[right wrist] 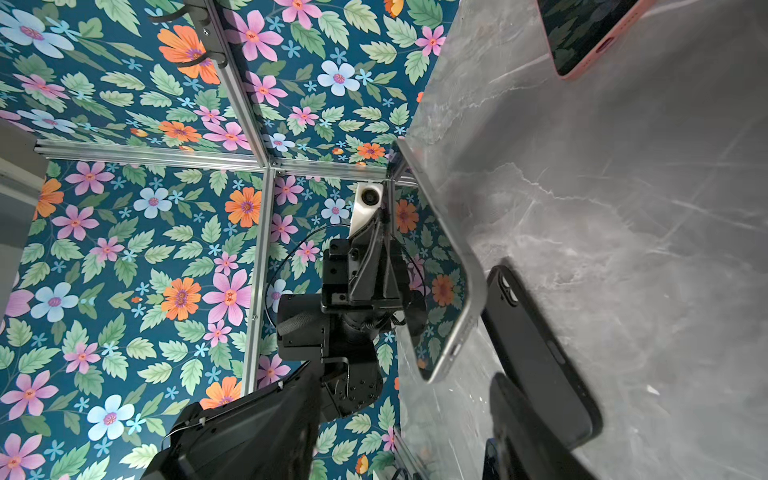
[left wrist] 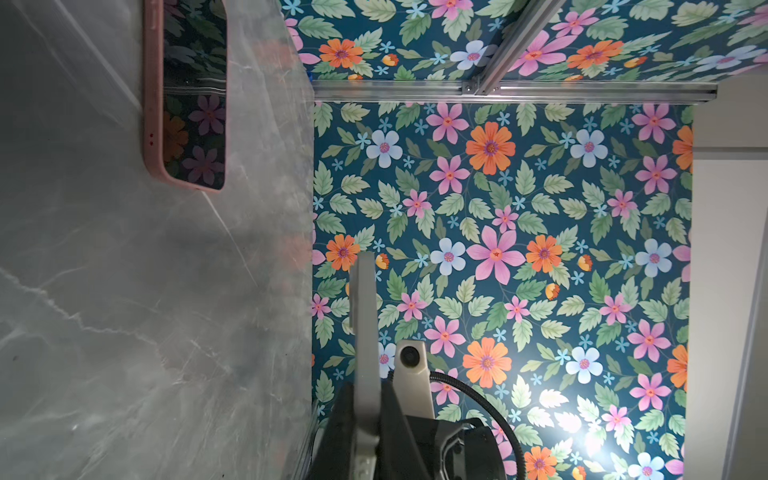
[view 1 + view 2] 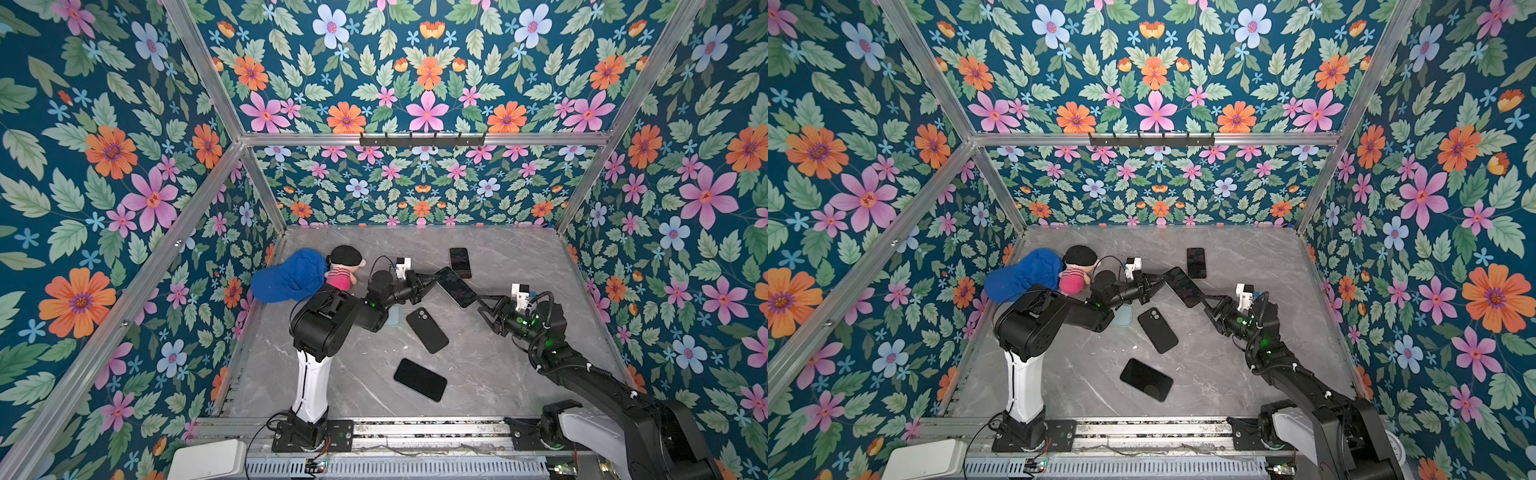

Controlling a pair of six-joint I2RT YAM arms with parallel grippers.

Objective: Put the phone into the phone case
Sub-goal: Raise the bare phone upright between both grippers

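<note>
The phone [image 3: 456,286] is a dark-screened slab with a silver rim, held tilted above the table in both top views [image 3: 1183,286]. My left gripper [image 3: 434,276] is shut on its left end. In the left wrist view the phone's silver edge [image 2: 365,324] runs out from between the dark fingers [image 2: 399,428]. My right gripper [image 3: 478,300] stands open at the phone's other end. In the right wrist view that end [image 1: 440,266] sits just ahead of the spread fingers [image 1: 249,428]. The black phone case [image 3: 427,330], with a camera cutout, lies flat on the table below [image 1: 540,353].
A phone in a pink case [image 3: 460,262] lies behind the grippers. A black phone-shaped slab [image 3: 419,379] lies nearer the front. A pale blue case [image 3: 394,316] pokes out under the left arm. A blue cap [image 3: 286,280] and a plush doll [image 3: 345,270] sit at the left wall.
</note>
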